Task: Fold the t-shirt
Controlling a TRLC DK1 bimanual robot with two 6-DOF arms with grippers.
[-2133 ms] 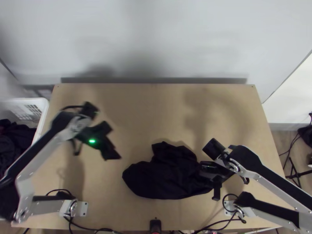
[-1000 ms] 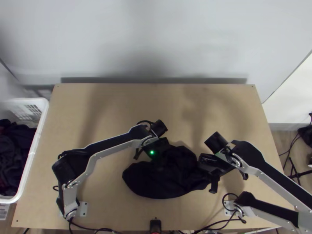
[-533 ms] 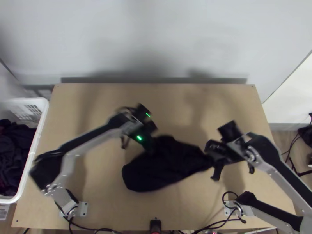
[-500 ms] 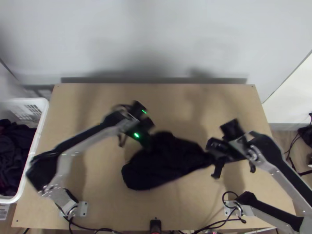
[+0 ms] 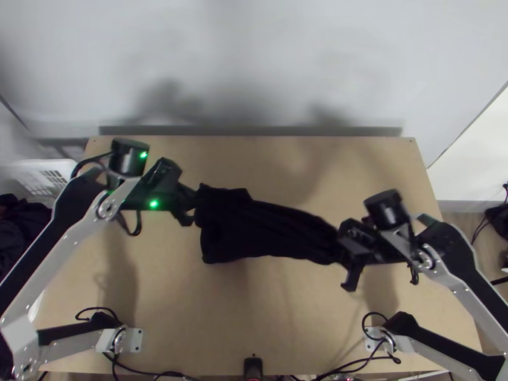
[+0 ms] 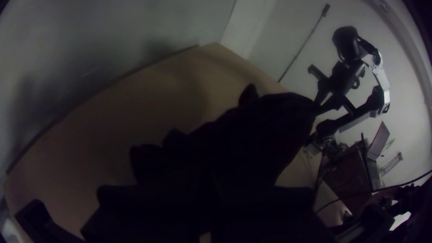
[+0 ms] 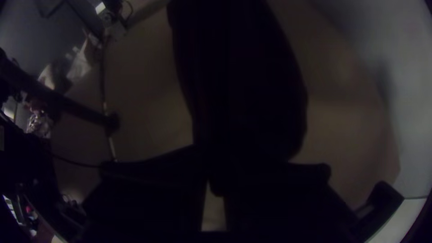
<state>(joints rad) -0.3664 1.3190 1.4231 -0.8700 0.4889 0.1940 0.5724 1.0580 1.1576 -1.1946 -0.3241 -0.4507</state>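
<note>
The dark t-shirt (image 5: 257, 228) is between the two tools, drawn long and bunched — the left gripper (image 5: 193, 204) is closed on its one end, and the right gripper (image 5: 343, 253) pinches the opposite end, over the table (image 5: 254, 317).

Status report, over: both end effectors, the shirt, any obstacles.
Left end effector gripping one end, right end effector the other. Dark t-shirt strung between them, bunched, not folded. White basket beside the table.
</note>
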